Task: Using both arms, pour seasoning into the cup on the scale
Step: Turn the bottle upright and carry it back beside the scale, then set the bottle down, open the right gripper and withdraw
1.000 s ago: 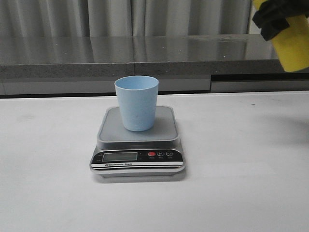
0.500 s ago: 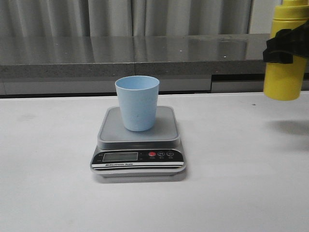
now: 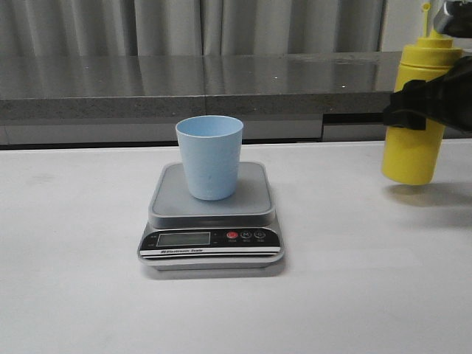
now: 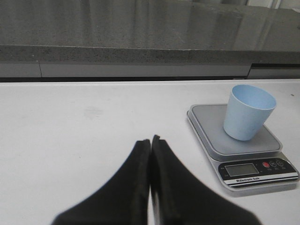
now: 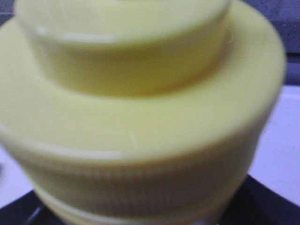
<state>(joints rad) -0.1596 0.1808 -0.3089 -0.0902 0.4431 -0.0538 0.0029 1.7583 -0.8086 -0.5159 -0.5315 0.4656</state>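
Observation:
The light blue cup [image 3: 209, 156] stands upright on the grey platform of the scale [image 3: 210, 221] in the middle of the white table; both also show in the left wrist view, the cup [image 4: 248, 112] and the scale [image 4: 255, 164]. My right gripper [image 3: 431, 103] is shut on the yellow seasoning bottle [image 3: 417, 151], held upright just above the table at the far right, well apart from the cup. The bottle's ribbed cap [image 5: 140, 140] fills the right wrist view. My left gripper [image 4: 150, 140] is shut and empty, over bare table left of the scale.
A dark grey counter ledge [image 3: 221, 92] runs along the back of the table, with curtains behind it. The white tabletop [image 3: 88, 295] stretches around the scale on all sides.
The right gripper has brought the yellow bottle down and to the left, and turned it from tilted to upright. The cup and scale have not moved.

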